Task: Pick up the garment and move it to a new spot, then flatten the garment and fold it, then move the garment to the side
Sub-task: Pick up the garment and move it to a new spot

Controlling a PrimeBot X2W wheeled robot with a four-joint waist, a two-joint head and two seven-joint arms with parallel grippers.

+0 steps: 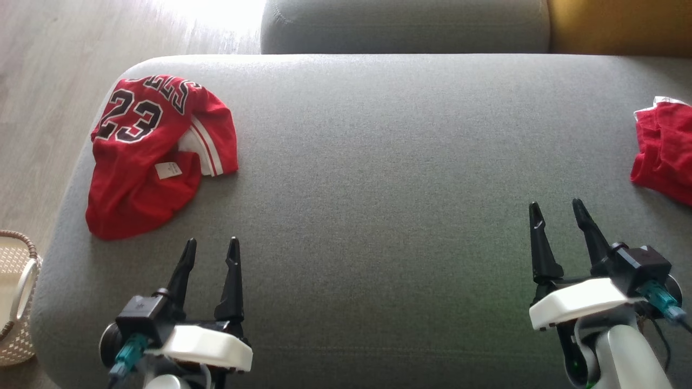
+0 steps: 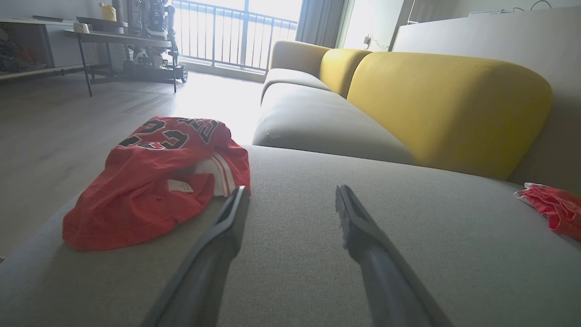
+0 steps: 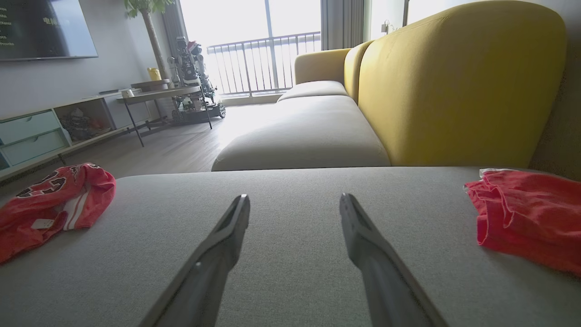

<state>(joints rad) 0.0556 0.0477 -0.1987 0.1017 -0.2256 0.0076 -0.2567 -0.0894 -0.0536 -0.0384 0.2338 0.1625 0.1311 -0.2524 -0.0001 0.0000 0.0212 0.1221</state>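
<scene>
**Left gripper [image 1: 212, 240] nearest the jersey, fingers spread**

Both grippers hover over the near edge of the wide grey fabric seat cushion [image 1: 378, 162], the right gripper [image 1: 556, 203] toward its right end. Each has its two dark fingers apart and holds nothing.

On the cushion's left end lies the crumpled red mesh basketball jersey [image 1: 146, 167]. Its long axis runs from the cushion's far left corner toward its near edge, and its nearest hem is just ahead and left of the left gripper. The left arm therefore looks better placed to reach it, forward and leftward.

A second bunched red cloth [image 1: 665, 151] lies at the cushion's right end. A pale woven basket [image 1: 16, 292] stands beyond the cushion's left end.

The black "23" [image 1: 132, 116] reads clearly. The lettering beside it is folded, so it is not fully legible. The small white label [image 1: 168, 170] is too small to read.
</scene>
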